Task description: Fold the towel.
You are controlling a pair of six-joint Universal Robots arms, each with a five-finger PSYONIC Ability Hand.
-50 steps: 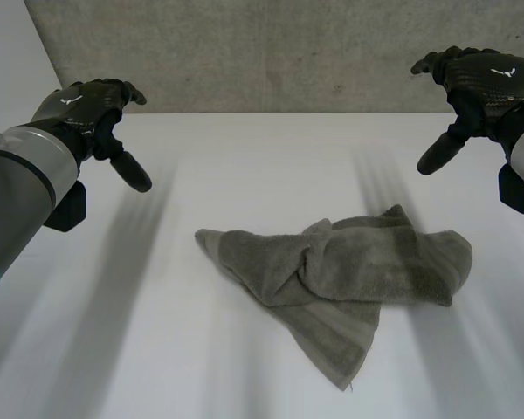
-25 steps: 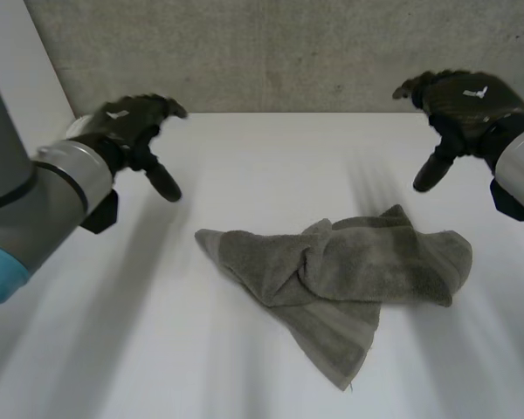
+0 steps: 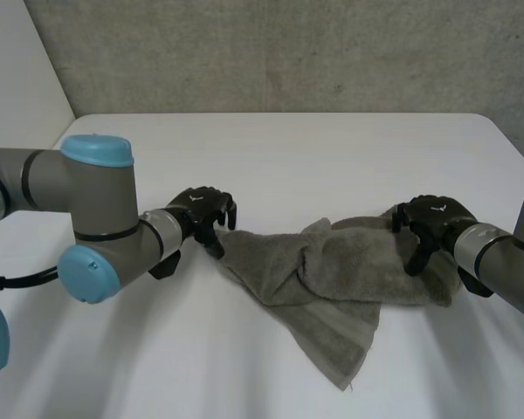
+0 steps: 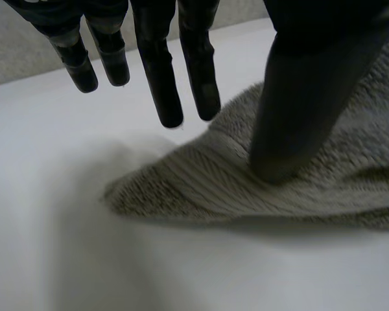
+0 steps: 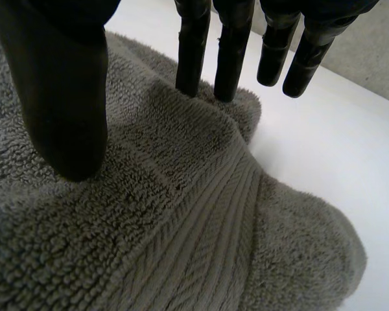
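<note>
The grey-green towel lies crumpled in a loose heap at the middle of the white counter. One flat corner trails out toward 5 o'clock, and a thick rolled fold runs across the heap's centre.

The left hand is at the towel's 9 o'clock end, low on the corner that points that way. In the left wrist view its thumb presses down on the ribbed border just inside that corner. Its fingers are straight and spread, past the cloth's edge and above bare counter, so the hand is released and grasps nothing.

The right hand sits on the towel's 3 o'clock end. In the right wrist view its thumb comes down over the pile, and its straight fingers reach to the cloth's far edge beside a rounded corner. It too is unclenched, with no fold caught between thumb and fingers.

A grey concrete wall stands behind the counter at 12 o'clock.
</note>
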